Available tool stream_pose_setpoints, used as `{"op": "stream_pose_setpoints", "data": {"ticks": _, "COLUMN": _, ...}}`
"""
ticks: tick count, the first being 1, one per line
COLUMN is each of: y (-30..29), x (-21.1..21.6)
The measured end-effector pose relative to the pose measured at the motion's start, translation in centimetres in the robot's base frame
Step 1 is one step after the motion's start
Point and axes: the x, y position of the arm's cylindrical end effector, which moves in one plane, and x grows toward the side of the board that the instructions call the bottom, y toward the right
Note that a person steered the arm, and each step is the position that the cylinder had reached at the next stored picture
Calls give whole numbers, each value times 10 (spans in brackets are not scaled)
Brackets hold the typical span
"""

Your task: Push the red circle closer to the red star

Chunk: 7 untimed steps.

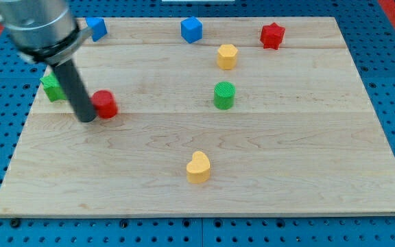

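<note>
So the arm [36,27] is coming in from the view's top left, with its fat grey body blurring out that corner, and the dark rod [74,86] is slanting down and a bit to the view's right. My tip [88,118] is sitting on the board [286,171] at the view's left side. There's no jaw thing here to open or close, it's just a plain rod end resting on the wood.

The red circle [105,103] is lying just beside my tip, on its right, and it's looking like they're touching or nearly so; I honestly can't tell for sure which. The red star [272,36] is sitting way over near the view's top right, well apart from the circle, with most of the board's width between them.

Other stuff hanging around: a green block [51,87] is peeking out just left of the rod, partly hidden behind it, so its shape isn't clear. A blue block [97,28] is sitting at the top edge next to the arm's body, and a blue cube [192,29] is sitting further right along the top. A yellow block [227,56] is lying left of the star and a bit lower, a green cylinder [224,95] is sitting right below that, and a yellow heart [198,167] is sitting alone toward the view's bottom middle.
</note>
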Motion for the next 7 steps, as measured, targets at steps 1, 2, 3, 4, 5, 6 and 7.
{"op": "stream_pose_setpoints", "data": {"ticks": 1, "y": 10, "x": -28}}
{"op": "stream_pose_setpoints", "data": {"ticks": 2, "y": 79, "x": -81}}
{"op": "stream_pose_setpoints", "data": {"ticks": 3, "y": 125, "x": -131}}
{"op": "stream_pose_setpoints", "data": {"ticks": 4, "y": 135, "x": -132}}
{"op": "stream_pose_setpoints", "data": {"ticks": 5, "y": 168, "x": -142}}
{"op": "stream_pose_setpoints", "data": {"ticks": 6, "y": 199, "x": -174}}
{"op": "stream_pose_setpoints", "data": {"ticks": 7, "y": 252, "x": -174}}
